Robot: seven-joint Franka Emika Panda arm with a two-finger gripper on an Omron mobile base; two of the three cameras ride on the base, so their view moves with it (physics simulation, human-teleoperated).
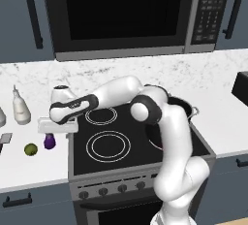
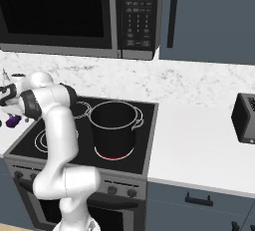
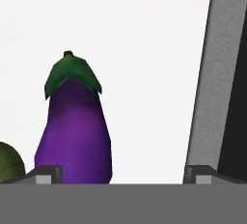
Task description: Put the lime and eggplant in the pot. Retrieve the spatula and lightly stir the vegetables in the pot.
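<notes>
Step in hand looks like the first pick: gripper [image 1: 54, 131] hangs over the eggplant [image 1: 49, 142] on the white counter [image 1: 29, 170], just left of the stove [image 1: 121, 141]. The lime [image 1: 31, 149] sits near it, at approx 8 o'clock from the eggplant in the left base view. The pot [image 2: 114, 128] waits on the stove's right side, well apart from both veg.

Fingers are spread wide w/ nothing held or touched. In the hand view the eggplant [image 3: 75, 131] sits close to the left fingertip [image 3: 46, 174], off-centre, stem toward 12 o'clock. Next move prob needs a slight shift to centre the jaws on it, then lower and close gently, since it's small, glossy and could slip.
</notes>
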